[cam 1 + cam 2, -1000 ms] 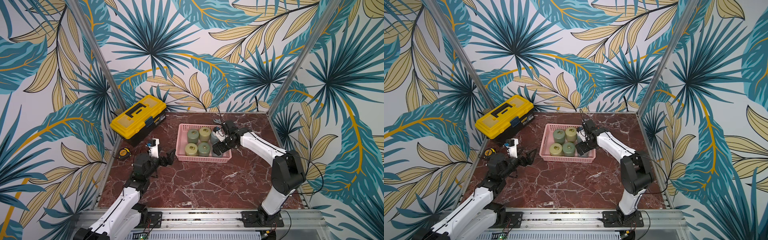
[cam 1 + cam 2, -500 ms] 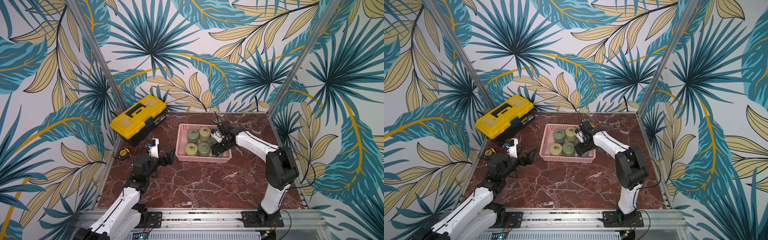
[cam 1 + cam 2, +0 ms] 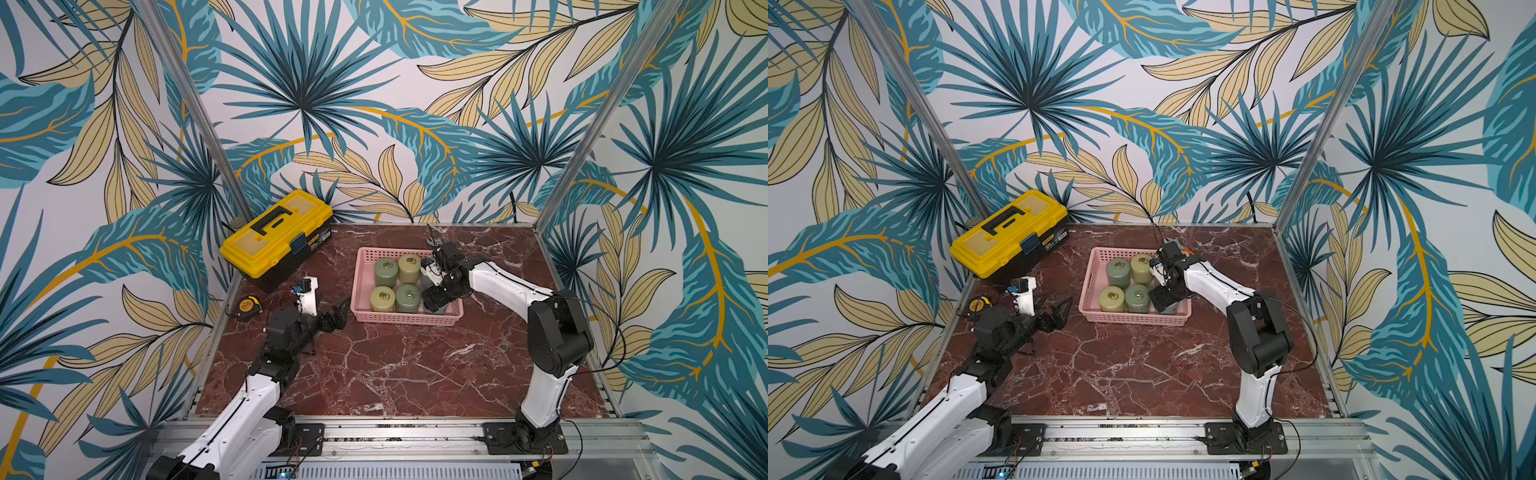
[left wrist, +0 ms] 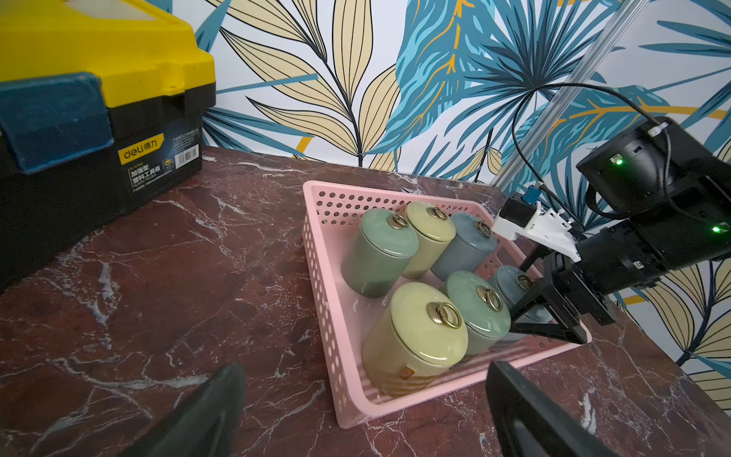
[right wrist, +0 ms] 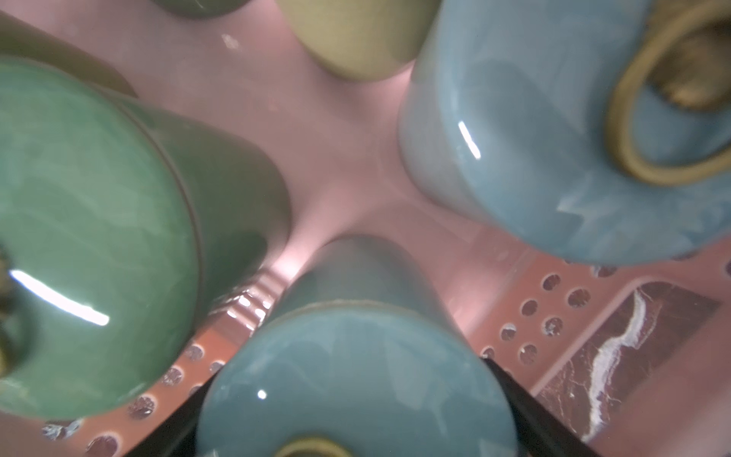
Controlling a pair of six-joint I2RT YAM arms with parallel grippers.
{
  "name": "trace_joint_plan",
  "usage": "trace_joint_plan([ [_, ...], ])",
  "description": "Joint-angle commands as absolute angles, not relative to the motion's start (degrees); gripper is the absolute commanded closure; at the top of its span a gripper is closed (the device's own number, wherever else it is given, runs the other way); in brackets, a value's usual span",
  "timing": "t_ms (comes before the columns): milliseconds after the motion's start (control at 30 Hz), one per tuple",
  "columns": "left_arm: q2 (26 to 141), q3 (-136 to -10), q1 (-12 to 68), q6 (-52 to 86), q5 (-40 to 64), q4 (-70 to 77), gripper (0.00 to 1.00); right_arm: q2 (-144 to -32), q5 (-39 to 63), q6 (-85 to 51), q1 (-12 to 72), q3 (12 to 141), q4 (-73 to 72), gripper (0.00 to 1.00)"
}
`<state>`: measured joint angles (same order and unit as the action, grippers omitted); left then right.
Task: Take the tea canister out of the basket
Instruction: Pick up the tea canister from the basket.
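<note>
Straddling the near blue tea canister [image 4: 510, 283] in your pink basket [image 4: 328, 316], right gripper [image 5: 350, 372] hugs its sides; grip unclear. Left gripper [image 4: 364, 368] gapes wide, empty.

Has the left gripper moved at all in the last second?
No. The left gripper sits in the same spot beside the basket, just off its toolbox-side wall, with jaws open as before.

We found the shallow pink perforated basket [image 3: 405, 318] flat on the desk [image 3: 395, 374]; the blue-grey tea canister [image 4: 508, 280] stood upright, lid on, in its near right corner beside five others.
</note>
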<state>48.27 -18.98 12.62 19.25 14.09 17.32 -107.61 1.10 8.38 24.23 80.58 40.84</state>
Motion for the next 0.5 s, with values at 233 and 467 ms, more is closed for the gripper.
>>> trace_joint_plan([
  [233, 48.2, -16.9, 12.6, 18.3, 13.4, 18.8, 0.00, -106.8, 0.1, 6.9, 24.5, 81.2, 42.1, 0.36],
  [467, 48.1, -16.9, 12.6, 18.3, 13.0, 18.8, 0.00, -105.0, 0.3, 5.8, 24.5, 82.2, 43.3, 0.42],
])
